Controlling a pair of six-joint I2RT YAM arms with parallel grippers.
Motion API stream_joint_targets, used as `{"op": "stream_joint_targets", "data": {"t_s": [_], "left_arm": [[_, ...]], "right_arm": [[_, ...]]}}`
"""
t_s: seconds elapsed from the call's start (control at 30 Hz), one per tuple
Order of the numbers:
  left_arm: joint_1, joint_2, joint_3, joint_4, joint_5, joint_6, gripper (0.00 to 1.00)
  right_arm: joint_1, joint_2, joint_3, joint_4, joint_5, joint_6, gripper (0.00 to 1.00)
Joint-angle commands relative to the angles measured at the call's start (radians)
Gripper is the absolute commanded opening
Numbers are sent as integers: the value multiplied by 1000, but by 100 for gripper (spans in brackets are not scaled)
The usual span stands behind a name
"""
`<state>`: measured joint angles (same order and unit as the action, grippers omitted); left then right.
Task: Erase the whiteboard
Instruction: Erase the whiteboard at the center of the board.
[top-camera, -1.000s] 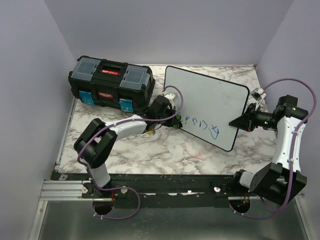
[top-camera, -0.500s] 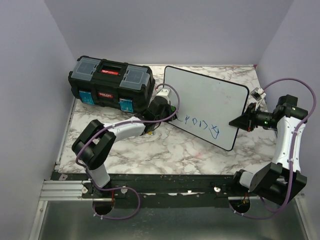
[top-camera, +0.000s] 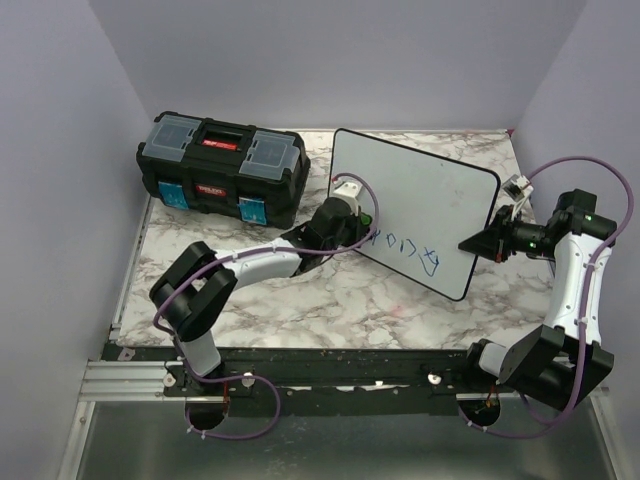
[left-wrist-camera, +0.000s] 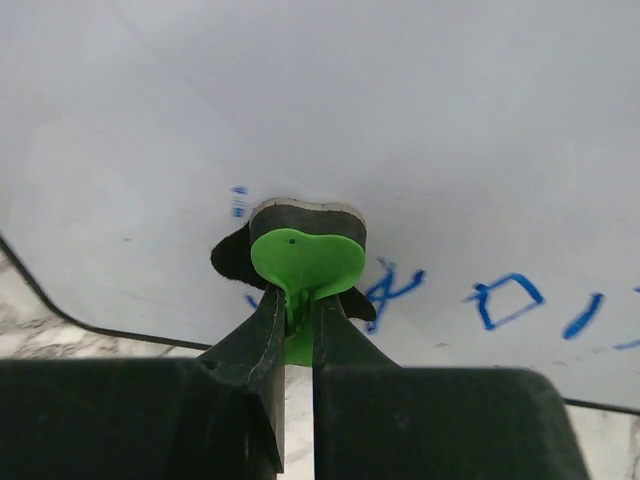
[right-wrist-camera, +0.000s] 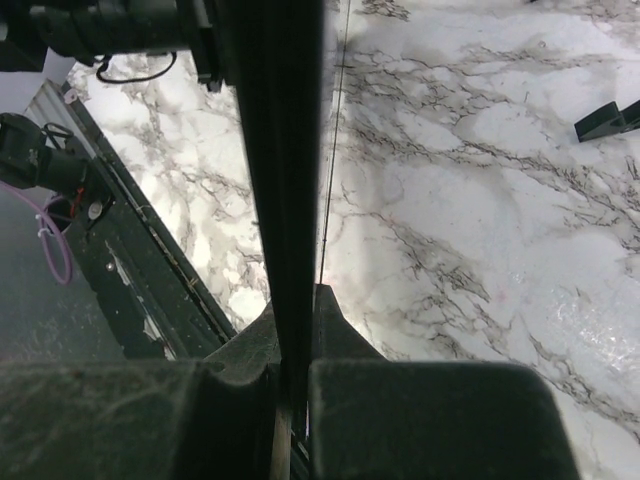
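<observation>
Left tool (left-wrist-camera: 298, 300) is clamped shut on the green tab of a small eraser (left-wrist-camera: 305, 245), with the felt pad pressed to the whiteboard (left-wrist-camera: 420, 110) right at the left end of the blue lettering (left-wrist-camera: 505, 300). Right tool (right-wrist-camera: 295, 330) is closed on the board's right edge, so the board gets braced from that side. The board is found on the far right part of the counter (top-camera: 330, 300), tilted by the look of it, with the black toolbox (top-camera: 220, 170) just off to its left.

Looks like the wipe is only barely underway, since most of the writing is there to the right of the pad. The stroke is probably best taken rightward along the line of letters, pad kept flat, not tipped onto a corner. Pressure should be kept to what the right clamp can resist, or the board could get shoved back or twisted. A thin tab is all that's gripped, so the eraser might be pivoted if dragged hard. The blue flecks left of the pad would need a return pass.
</observation>
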<state>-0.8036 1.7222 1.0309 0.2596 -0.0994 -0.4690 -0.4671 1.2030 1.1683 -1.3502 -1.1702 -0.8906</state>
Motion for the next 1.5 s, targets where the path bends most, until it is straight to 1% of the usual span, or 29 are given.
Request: {"op": "stream_joint_targets", "data": {"t_s": [0.0, 0.13, 0.2, 0.3, 0.47, 0.6, 0.7, 0.8, 0.9, 1.1, 1.2, 1.33, 1.47], "left_arm": [[-50, -3, 21, 98, 45, 26, 0], [7, -12, 11, 94, 4, 18, 0], [50, -14, -4, 98, 7, -1, 0], [84, -15, -15, 97, 6, 2, 0], [79, 9, 9, 86, 29, -2, 0], [8, 3, 40, 88, 37, 46, 0], [-26, -15, 67, 72, 15, 92, 0], [-20, -32, 88, 45, -8, 119, 0], [10, -20, 109, -2, 3, 114, 0], [90, 5, 14, 10, 49, 25, 0], [94, -3, -19, 28, 76, 20, 0], [47, -11, -78, 89, 98, 28, 0], [-5, 23, -128, 168, 87, -1, 0]], "right_arm": [[16, -26, 5, -42, -160, -9, 1], [16, -32, 5, -43, -160, -8, 1], [16, -33, 5, -41, -160, -9, 1], [16, -34, 5, -41, -160, -9, 1], [16, -34, 4, -40, -163, -8, 1], [16, -34, 4, -38, -163, -4, 1], [16, -29, 4, -39, -163, -4, 1], [16, -30, 4, -37, -161, -2, 1], [16, -30, 4, -33, -162, 1, 1], [16, -37, 1, -27, -163, 8, 1], [16, -37, 1, -23, -165, 11, 1], [16, -36, 1, -21, -166, 13, 1], [16, -39, -1, -15, -166, 19, 1]]}}
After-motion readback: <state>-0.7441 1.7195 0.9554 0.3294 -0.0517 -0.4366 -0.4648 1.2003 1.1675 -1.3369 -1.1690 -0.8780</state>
